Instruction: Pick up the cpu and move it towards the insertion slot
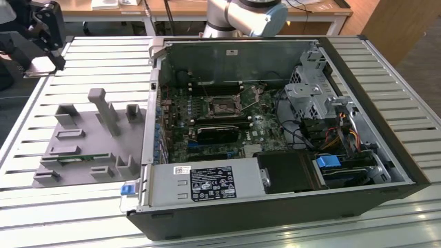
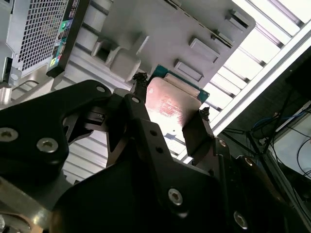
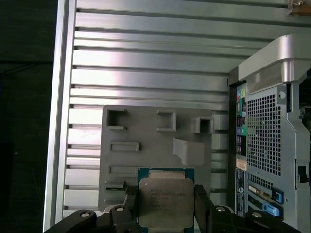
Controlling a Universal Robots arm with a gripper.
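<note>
Right, pincer (image 3: 165, 193) is closed on the cpu (image 3: 164, 204), one finger (image 3: 130, 198) on each opposite edge, with the metal lid facing the first wrist view. In the exterior view it hangs at the far left, over the slatted worktop (image 1: 96, 57). Grey fixture (image 1: 82, 150) lies on the worktop further right, nearer the camera; in both wrist views the cpu sits above it, not touching. Open computer case (image 1: 386, 170) is right of that. Insertion slot (image 1: 224, 106) is on the motherboard inside the case, well apart from the cpu.
</note>
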